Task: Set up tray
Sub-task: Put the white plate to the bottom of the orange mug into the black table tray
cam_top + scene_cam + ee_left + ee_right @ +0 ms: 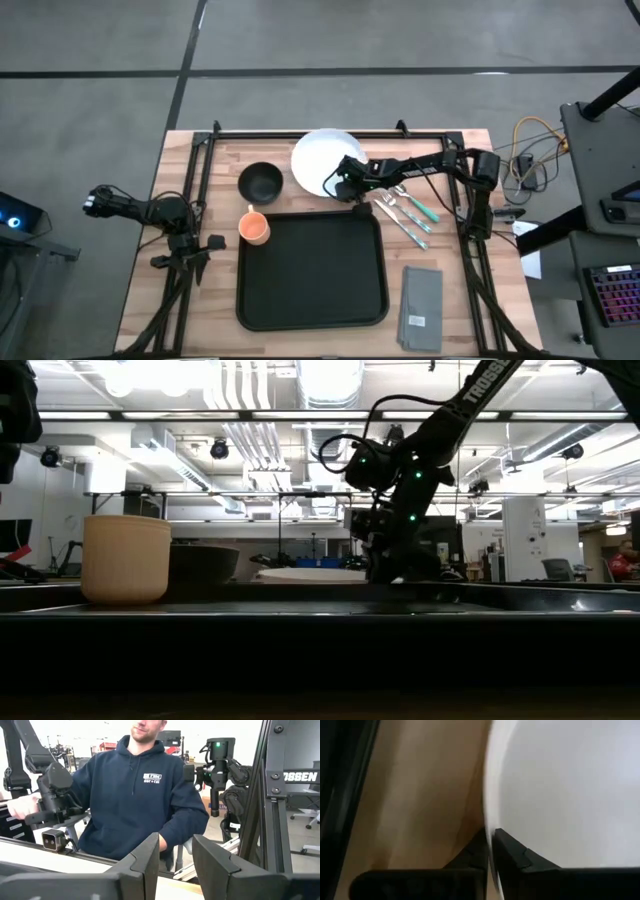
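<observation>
The black tray [310, 272] lies on the near middle of the table, and its rim [300, 605] spans the low view. Beyond its far edge sits the white plate [320, 158] [300, 573] [570, 790]. My right gripper [345, 190] [395, 575] [491, 837] is at the plate's near right rim, shut on it. A black bowl [260, 182] [200, 560] and an orange cup [255, 227] [125, 558] stand by the tray's far left corner. My left gripper [190, 258] [175, 865] waits open over the table's left edge. My right gripper pinches the plate's rim [489, 815] on its near right side, one finger [520, 857] over the plate's upper face and the other finger [470, 855] on the outside below. It comes slanting down from the table's right. The plate is not raised.
Cutlery with teal handles [408, 212] lies right of the tray's far right corner. A folded grey napkin [421, 308] lies right of the tray near the near edge. A black frame [330, 133] runs along the far edge. A person in a navy hoodie [135, 795] sits at the table's near side.
</observation>
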You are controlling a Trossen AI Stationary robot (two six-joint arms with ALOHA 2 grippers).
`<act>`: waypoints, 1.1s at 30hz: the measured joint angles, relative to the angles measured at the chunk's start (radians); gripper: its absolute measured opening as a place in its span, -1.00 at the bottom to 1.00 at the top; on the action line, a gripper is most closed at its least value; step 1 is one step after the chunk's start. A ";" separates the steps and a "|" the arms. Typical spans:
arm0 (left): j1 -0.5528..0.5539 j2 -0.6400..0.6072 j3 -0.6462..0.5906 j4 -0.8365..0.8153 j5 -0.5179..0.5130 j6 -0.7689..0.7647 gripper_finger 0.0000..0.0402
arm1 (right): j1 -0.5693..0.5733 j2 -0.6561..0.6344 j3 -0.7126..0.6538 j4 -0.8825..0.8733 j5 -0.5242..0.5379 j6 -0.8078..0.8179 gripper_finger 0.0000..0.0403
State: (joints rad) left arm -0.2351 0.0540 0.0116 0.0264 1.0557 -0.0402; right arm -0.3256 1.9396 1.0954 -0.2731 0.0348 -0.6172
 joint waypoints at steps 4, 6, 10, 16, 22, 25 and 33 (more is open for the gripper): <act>0.000 0.000 0.000 0.000 0.000 0.000 -0.51 | 0.000 -0.023 0.009 -0.015 0.002 0.040 -0.95; 0.000 0.000 0.000 0.000 0.000 0.000 -0.51 | 0.002 -0.046 0.009 -0.035 0.023 0.059 -0.95; 0.000 0.000 0.000 0.000 0.000 0.000 -0.51 | 0.013 -0.106 0.000 -0.059 0.086 0.087 -0.96; 0.000 0.000 0.000 0.000 0.000 0.000 -0.51 | 0.040 -0.197 -0.045 -0.065 0.103 0.124 -0.96; 0.000 0.000 0.000 0.000 0.000 0.000 -0.51 | 0.106 -0.278 -0.094 -0.071 0.104 0.145 -0.96; 0.000 0.000 0.000 0.000 0.000 0.000 -0.51 | 0.151 -0.312 -0.110 -0.094 0.136 0.153 -0.96; 0.000 0.002 0.000 0.000 0.000 0.000 -0.51 | 0.269 -0.363 -0.147 -0.136 0.201 0.143 -0.96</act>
State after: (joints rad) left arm -0.2348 0.0555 0.0116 0.0265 1.0557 -0.0402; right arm -0.0562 1.5768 0.9485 -0.4089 0.2356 -0.4740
